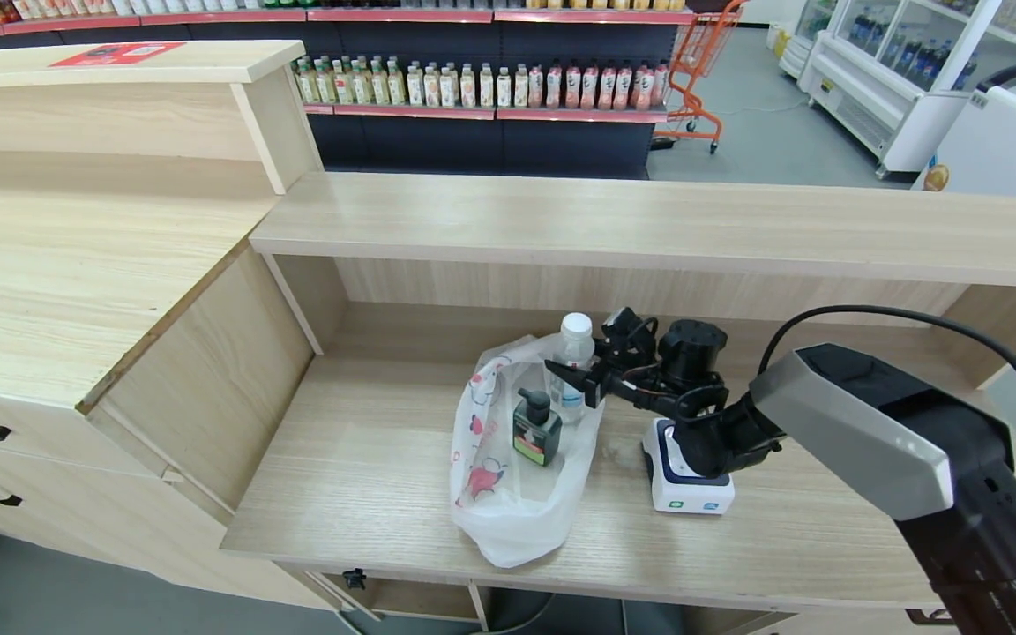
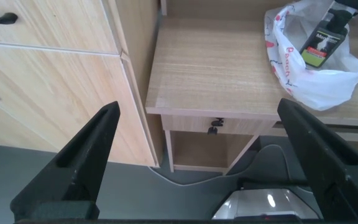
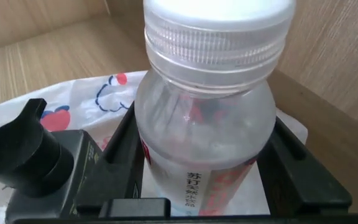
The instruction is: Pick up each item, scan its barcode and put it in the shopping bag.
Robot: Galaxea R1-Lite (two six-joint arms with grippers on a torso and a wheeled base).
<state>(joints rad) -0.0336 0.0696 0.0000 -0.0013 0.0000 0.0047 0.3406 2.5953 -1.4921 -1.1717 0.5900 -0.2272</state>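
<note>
1 clear bottle (image 1: 576,337) in right pincer (image 1: 573,388), over the shopping bag (image 1: 508,520).

One shopping bag (image 1: 508,520) on the worktop (image 1: 367,476); two bottles: one dark pump bottle (image 1: 537,429) inside the bag, one clear bottle (image 1: 573,366) at the bag's far edge; one white scanner (image 1: 689,485) just right of the bag.
</note>
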